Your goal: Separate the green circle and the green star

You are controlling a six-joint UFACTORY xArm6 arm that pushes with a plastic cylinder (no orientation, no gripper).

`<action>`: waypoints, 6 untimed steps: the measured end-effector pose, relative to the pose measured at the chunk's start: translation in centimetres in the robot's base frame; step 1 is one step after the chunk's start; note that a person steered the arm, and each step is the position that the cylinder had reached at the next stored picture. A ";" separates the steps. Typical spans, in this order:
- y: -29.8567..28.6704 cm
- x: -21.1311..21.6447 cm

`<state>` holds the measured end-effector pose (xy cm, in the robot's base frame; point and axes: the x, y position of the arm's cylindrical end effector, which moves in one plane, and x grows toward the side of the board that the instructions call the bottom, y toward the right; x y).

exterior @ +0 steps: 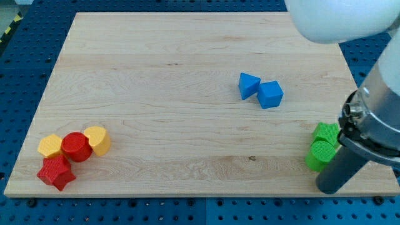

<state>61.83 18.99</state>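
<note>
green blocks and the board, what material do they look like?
Green circle and green star: probably matte plastic, going by the even saturated colour and faint ridged sides, possibly 3D printed. Board: light wood with an unglossy finish; grain lines and a small knot show. My tip sits right beside the circle.

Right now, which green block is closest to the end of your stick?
The green circle, the lower of the two green blocks. My tip sits just below it, to the view's right. The green star touches the circle from above, farther from my tip.

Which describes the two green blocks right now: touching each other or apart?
Touching. The green circle sits directly against the green star with no board showing between them; my tip is just below them.
</note>
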 end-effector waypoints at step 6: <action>-1.0 -4.4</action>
